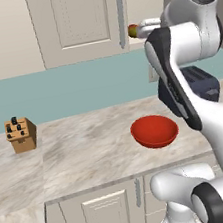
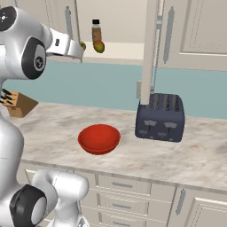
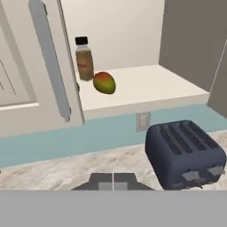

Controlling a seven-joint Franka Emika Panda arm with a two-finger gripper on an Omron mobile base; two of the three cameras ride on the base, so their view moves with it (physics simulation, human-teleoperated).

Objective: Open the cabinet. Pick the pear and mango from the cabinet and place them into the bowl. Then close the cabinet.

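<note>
Closed and empty, my gripper (image 3: 113, 181) faces the open cabinet (image 3: 146, 95). Its mango (image 3: 104, 83) sits beside a bottle (image 3: 84, 58); smooth, rounded, likely slippery, best pinched across the middle.

No legible text/labels on any obj.
</note>
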